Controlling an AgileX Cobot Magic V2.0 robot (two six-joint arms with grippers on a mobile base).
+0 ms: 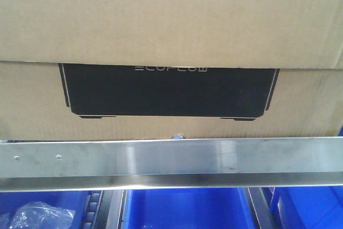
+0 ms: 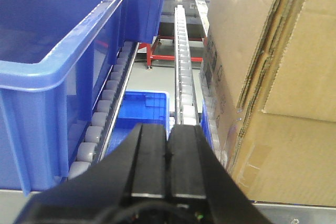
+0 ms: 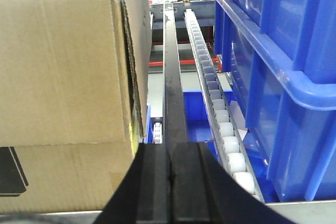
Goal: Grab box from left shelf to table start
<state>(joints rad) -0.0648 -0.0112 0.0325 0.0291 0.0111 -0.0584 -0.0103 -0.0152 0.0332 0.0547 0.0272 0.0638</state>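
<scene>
closed left tool (image 2: 168,135), right tool (image 3: 169,150) flank box (image 1: 171,25) in gaps beside bins (image 2: 52,51).

Crumpled clear plastic bag (image 1: 35,215), distant red frame (image 2: 152,53).

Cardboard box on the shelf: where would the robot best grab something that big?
Probably squeeze the box between both arms, by its two flat side walls: left gripper on its left wall, right gripper on its right. It's far too wide for one gripper, and gaps beside the blue bins leave room there.
</scene>
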